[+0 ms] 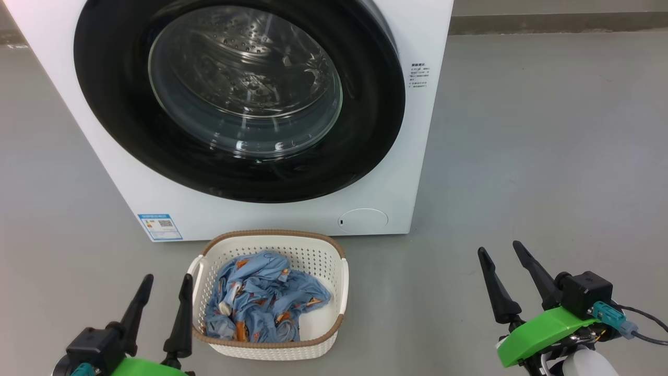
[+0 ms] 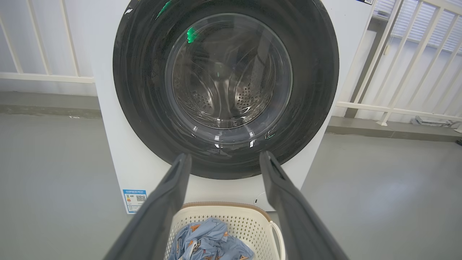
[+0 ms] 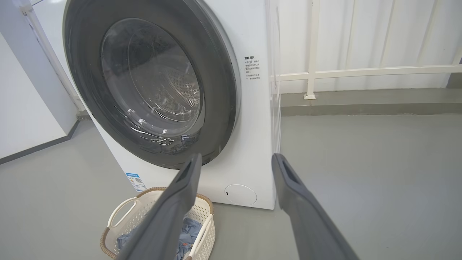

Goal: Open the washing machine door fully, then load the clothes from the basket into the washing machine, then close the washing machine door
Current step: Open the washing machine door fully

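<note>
clothes (image 1: 261,297) in basket (image 1: 271,345) | basket before washing machine (image 1: 261,215) | left tool (image 1: 168,278) beside basket

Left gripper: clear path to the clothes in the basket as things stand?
Likely yes. The left gripper is open beside the basket, at its left rim; the clothes lie uncovered inside, with nothing between them.
</note>
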Controlling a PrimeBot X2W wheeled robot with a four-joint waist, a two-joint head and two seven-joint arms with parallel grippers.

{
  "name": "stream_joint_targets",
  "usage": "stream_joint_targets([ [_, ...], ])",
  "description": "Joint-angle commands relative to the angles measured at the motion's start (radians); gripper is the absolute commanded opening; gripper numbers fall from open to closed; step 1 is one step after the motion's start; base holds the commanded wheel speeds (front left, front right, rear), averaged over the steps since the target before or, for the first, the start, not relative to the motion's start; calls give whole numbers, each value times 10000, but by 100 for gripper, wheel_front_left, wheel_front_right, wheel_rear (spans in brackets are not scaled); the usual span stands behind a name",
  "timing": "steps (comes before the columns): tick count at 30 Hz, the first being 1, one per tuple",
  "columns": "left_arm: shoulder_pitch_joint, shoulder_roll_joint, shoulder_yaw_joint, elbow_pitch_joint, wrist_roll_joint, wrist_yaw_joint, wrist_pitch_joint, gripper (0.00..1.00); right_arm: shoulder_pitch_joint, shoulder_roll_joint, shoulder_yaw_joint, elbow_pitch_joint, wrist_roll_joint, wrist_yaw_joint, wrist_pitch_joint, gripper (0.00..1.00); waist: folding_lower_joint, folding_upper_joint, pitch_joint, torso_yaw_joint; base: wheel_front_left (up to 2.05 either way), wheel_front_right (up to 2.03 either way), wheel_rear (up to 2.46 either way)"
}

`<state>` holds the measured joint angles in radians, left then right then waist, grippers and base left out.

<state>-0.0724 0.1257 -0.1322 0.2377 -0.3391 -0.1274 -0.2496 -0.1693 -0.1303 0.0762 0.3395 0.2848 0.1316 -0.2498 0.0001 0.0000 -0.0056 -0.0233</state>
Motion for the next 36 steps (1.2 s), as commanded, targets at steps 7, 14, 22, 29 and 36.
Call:
stream_joint_targets([
  [7, -466, 174, 374, -234, -1, -33, -122, 100, -414, -42, 146, -265, 59, -9, -120, 100, 0, 0, 8, 2, 0, 0, 0],
  [14, -447, 160, 402, -247, 10, -33, -122, 100, -396, -38, 105, -293, 52, -9, -120, 100, 0, 0, 15, 5, 0, 0, 0],
  [22, -459, 170, 420, -251, 10, -33, -122, 100, -404, -48, 74, -302, 73, -9, -120, 100, 0, 0, 58, 16, 0, 0, 0],
  [29, -462, 171, 429, -236, 19, -33, -122, 100, -385, -20, 20, -327, 52, -9, -120, 100, 0, 0, 78, 30, 0, 0, 0],
  [36, -457, 176, 440, -237, 41, -33, -122, 100, -395, -1, -45, -322, 74, -9, -120, 100, 0, 0, 109, 63, 0, 0, 0],
])
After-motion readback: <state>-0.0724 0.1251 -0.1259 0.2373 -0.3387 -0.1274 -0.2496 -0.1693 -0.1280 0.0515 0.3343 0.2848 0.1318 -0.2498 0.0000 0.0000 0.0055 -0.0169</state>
